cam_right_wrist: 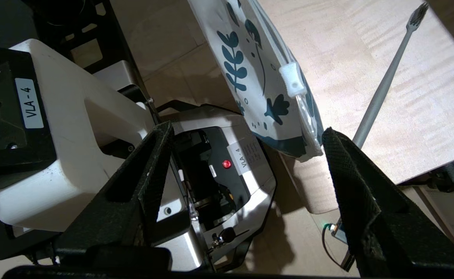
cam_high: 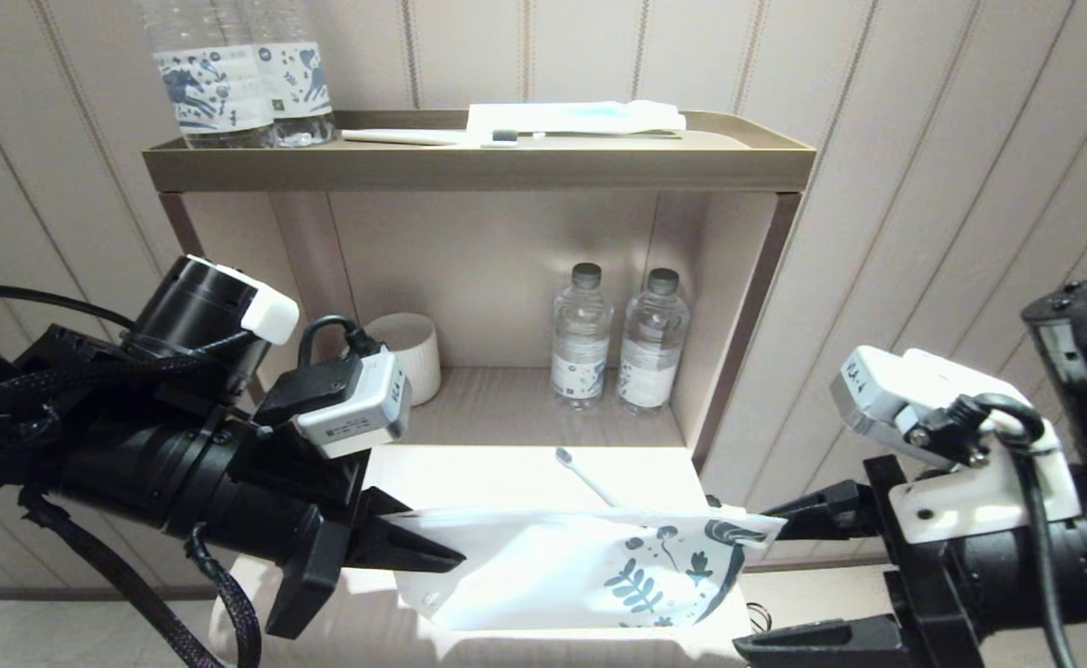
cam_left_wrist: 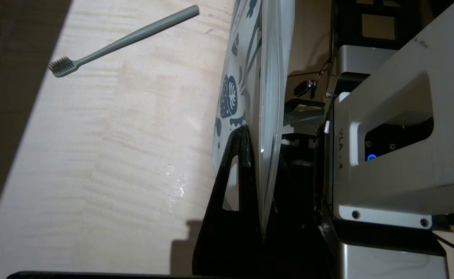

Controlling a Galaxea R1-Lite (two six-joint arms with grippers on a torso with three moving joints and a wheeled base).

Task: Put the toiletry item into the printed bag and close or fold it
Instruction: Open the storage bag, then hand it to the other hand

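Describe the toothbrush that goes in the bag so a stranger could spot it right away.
Find the pale wooden table below the shelf unit. The toothbrush lies bare on it, just behind the leaf-printed bag that the left gripper holds up. Like the toothbrush on top of the shelf unit, it has dark bristles.

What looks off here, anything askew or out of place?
The toothbrush lies bare on the table, not in the printed bag. The left gripper holds the bag upright off the table by one end; the right gripper is open beside the other.
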